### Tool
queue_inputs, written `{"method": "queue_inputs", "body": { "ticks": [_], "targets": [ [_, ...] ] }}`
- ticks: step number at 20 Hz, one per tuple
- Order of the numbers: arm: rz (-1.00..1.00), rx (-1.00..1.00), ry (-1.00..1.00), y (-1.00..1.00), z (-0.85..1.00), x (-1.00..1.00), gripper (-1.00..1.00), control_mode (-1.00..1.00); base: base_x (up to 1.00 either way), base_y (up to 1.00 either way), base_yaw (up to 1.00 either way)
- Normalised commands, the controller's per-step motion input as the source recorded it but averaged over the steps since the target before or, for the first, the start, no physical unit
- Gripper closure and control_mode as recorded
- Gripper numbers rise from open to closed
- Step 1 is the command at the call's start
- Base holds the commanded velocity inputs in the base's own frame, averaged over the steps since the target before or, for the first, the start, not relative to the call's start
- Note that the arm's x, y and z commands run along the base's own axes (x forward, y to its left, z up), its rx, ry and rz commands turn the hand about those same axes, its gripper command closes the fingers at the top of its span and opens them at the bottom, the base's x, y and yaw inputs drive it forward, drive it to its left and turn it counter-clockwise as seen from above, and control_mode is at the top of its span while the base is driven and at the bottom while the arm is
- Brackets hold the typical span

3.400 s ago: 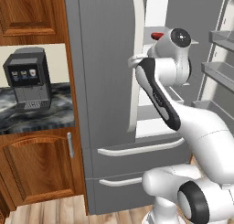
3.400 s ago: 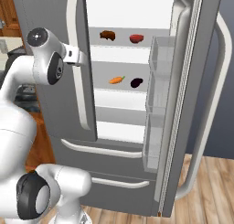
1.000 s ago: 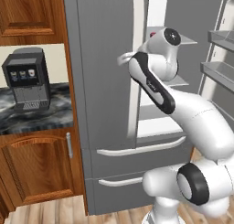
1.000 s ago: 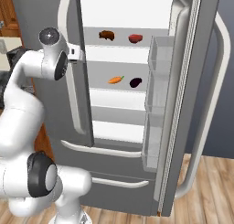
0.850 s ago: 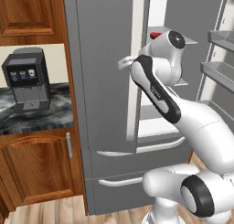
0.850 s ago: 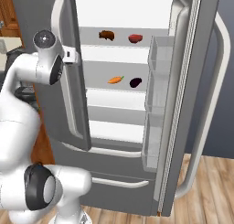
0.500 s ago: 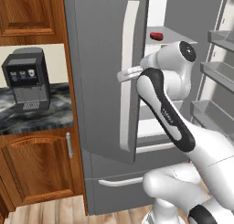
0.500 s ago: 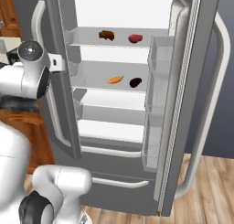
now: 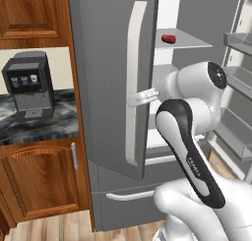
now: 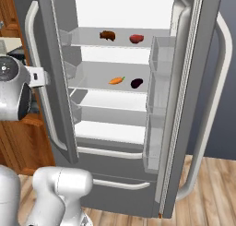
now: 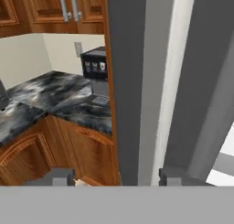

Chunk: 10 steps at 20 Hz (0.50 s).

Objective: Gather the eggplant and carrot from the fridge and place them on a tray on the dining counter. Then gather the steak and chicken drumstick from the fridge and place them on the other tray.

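Hand view: claw (image 11: 116,177) jaws apart, straddling fridge (image 11: 137,81) door edge.

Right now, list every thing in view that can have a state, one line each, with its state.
fridge: both upper doors swung open, both drawers shut.
left fridge door: open, its white handle between the claw's tips.
claw: open, tips either side of the door handle, not clamped.
carrot: lying on a middle shelf, untouched.
eggplant: on the same shelf, right of the carrot.
chicken drumstick: on the shelf above.
steak: beside the drumstick.
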Motion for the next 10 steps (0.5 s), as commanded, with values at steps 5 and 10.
{"method": "queue_inputs", "body": {
  "ticks": [5,10],
  "targets": [
    [-0.09,0.00,0.00,-0.73,0.13,-0.41,-1.00,-1.00,0.00,0.00,0.00],
    [-0.13,0.00,0.03,-0.79,0.17,-0.08,-1.00,-1.00,0.00,0.00,0.00]
  ]
}}
